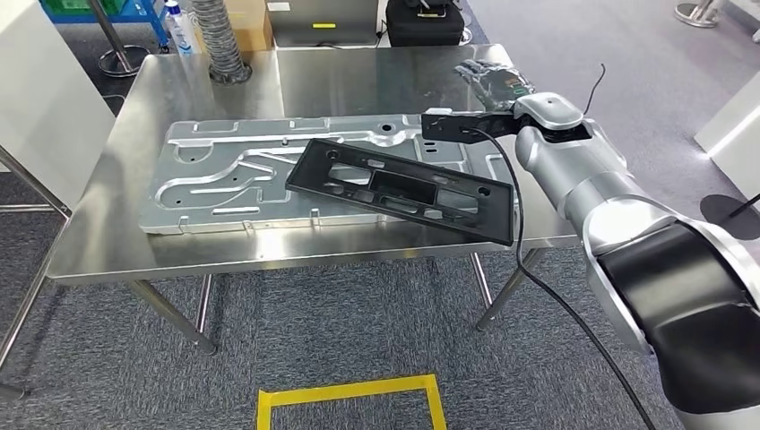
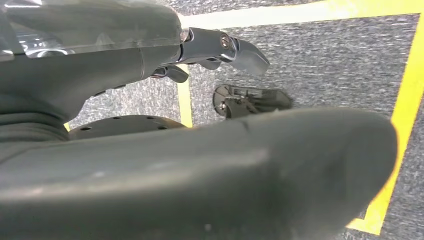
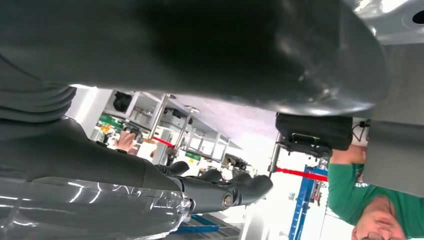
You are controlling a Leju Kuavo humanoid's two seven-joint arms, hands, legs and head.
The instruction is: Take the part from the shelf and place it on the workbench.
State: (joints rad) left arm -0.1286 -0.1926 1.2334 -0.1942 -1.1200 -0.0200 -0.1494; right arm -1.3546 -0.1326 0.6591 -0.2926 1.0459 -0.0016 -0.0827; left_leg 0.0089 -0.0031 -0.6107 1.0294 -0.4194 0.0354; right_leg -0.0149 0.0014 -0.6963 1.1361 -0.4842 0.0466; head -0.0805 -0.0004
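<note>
Bright overhead light is glaring on the shiny steel workbench (image 1: 358, 72) toward 12 o'clock; the left hand's thick grey thumb (image 2: 210, 175) is looking blurred close to the wrist camera.

surface (image 1: 107, 224): shiny bare steel
metal panel (image 1: 224, 170) on the surface: pale silver, embossed grooves
part (image 1: 403, 188) across that panel: matte black, cut-out pattern
right hand (image 1: 497, 81): dark under clear film
floor (image 1: 134, 376) below the surface: speckled grey carpet
tape (image 1: 349, 391) on the floor: yellow
sleeve (image 3: 350, 195): green
</note>
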